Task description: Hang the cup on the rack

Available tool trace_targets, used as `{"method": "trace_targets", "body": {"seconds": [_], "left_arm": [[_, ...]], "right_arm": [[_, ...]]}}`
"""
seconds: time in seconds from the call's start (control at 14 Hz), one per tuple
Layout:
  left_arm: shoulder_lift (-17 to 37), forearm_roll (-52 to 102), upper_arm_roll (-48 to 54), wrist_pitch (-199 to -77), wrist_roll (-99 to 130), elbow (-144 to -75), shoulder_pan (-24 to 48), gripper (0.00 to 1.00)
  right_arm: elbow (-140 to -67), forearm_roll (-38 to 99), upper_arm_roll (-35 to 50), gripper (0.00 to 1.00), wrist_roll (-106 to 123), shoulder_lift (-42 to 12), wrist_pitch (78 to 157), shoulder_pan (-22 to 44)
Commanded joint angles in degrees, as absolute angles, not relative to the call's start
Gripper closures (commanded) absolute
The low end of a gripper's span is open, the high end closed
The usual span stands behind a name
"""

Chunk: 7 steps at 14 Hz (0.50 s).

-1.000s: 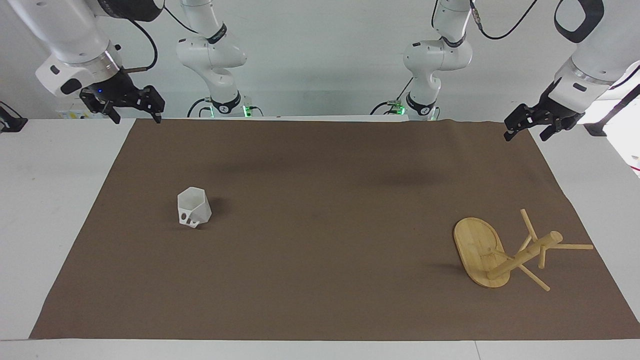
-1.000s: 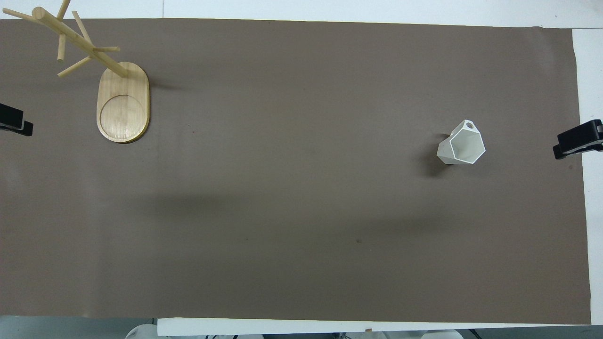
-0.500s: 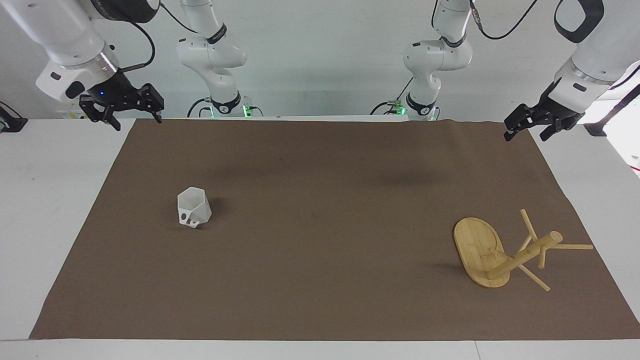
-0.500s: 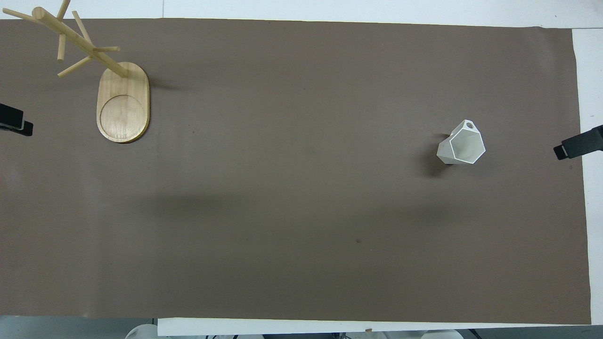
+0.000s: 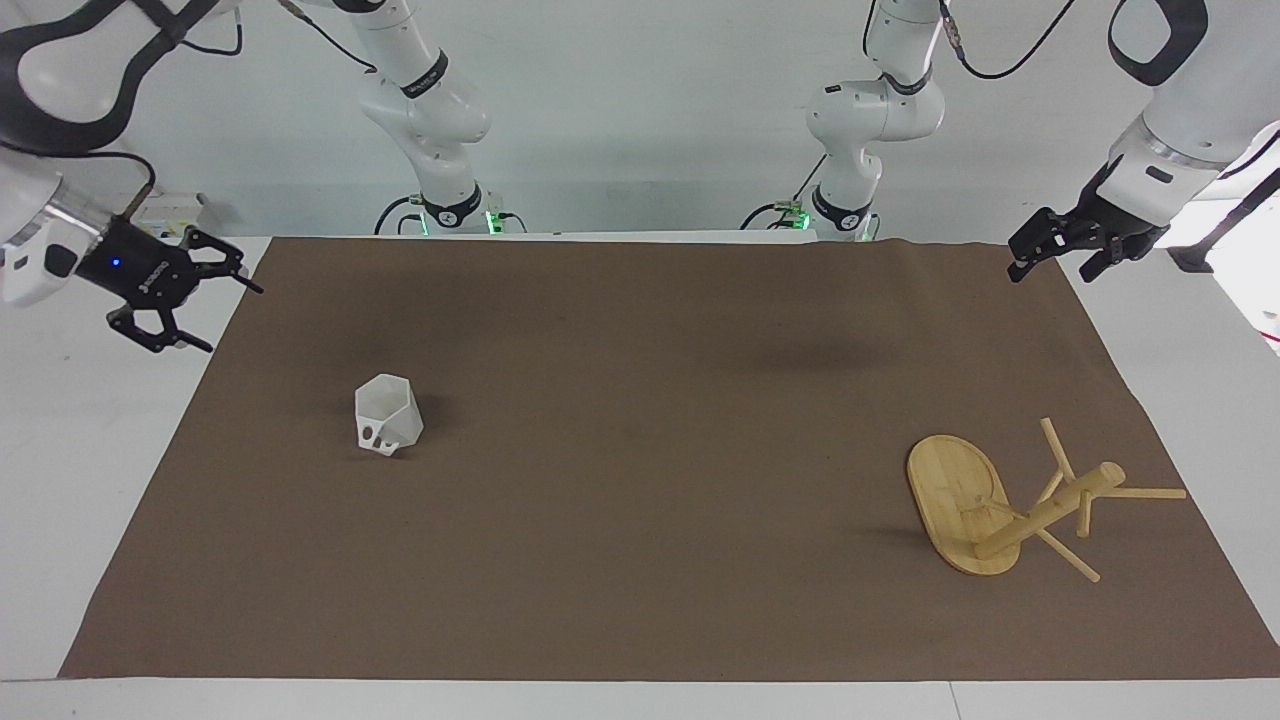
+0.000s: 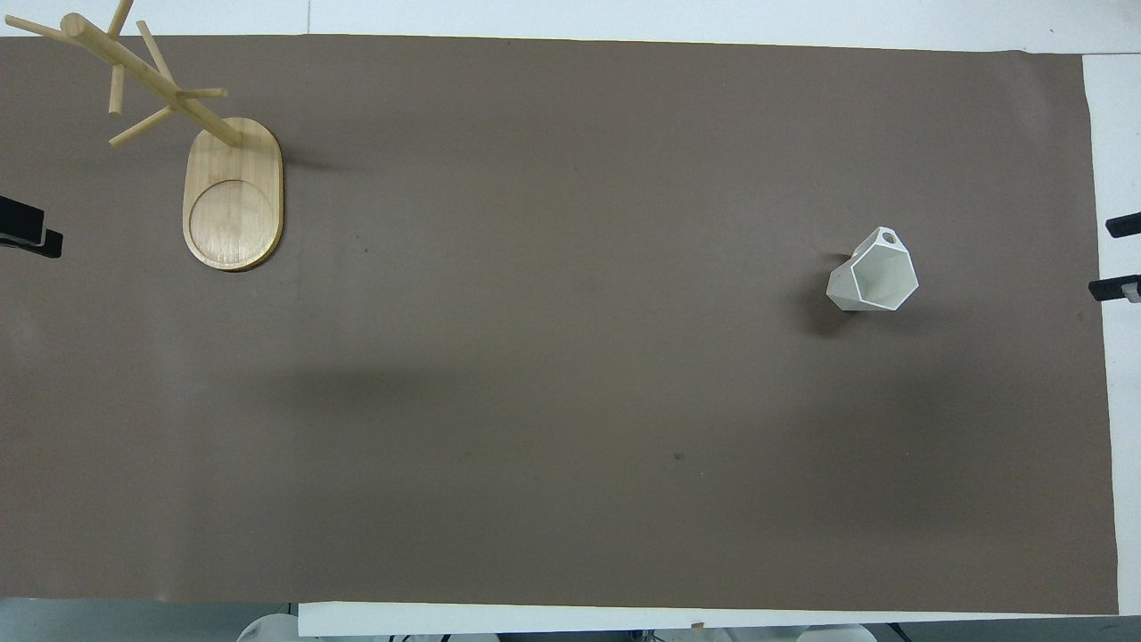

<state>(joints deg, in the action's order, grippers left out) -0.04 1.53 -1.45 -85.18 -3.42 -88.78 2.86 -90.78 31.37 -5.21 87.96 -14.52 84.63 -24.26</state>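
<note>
Right gripper (image 5: 205, 305) at upper left of facing view, raised over the bench (image 5: 60, 420) edge just off the brown mat (image 5: 640, 500); fingers spread apart, holding nothing. Only two dark fingertips (image 6: 1121, 225) seen at right edge of overhead view.

Left gripper (image 5: 1050, 262) at upper right of facing view, raised over the mat corner; fingers apart, empty. Dark tip at left edge of overhead view.

Cup (image 5: 387, 414) upright on mat, left of centre in facing view, hexagonal rim up, handle with holes toward the lower edge of the frame. Well apart from both grippers.

Rack (image 5: 985, 515) at lower right of facing view, oval base flat on mat, post and pegs bare. Cup and rack well apart.
</note>
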Motion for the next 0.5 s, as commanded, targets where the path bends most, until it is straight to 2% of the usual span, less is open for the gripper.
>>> {"method": "trace_targets", "body": {"seconds": [0.0, 0.21, 0.43], "left_arm": [[-1.1, 1.8, -1.9, -84.9, -2.7, -89.8, 3.3, 0.00], [-1.1, 1.8, -1.9, -84.9, -2.7, -89.8, 3.3, 0.00], [-1.1, 1.8, -1.9, -84.8, -2.7, -89.8, 3.3, 0.00]], "right_arm": [[-90.3, 42.1, -4.7, 0.00, 106.1, -21.4, 79.5, -29.0], [-90.3, 50.3, -4.6, 0.00, 117.2, -28.5, 74.6, -32.7], [-91.1, 56.1, -4.5, 0.00, 129.0, -34.9, 70.9, -33.1]]}}
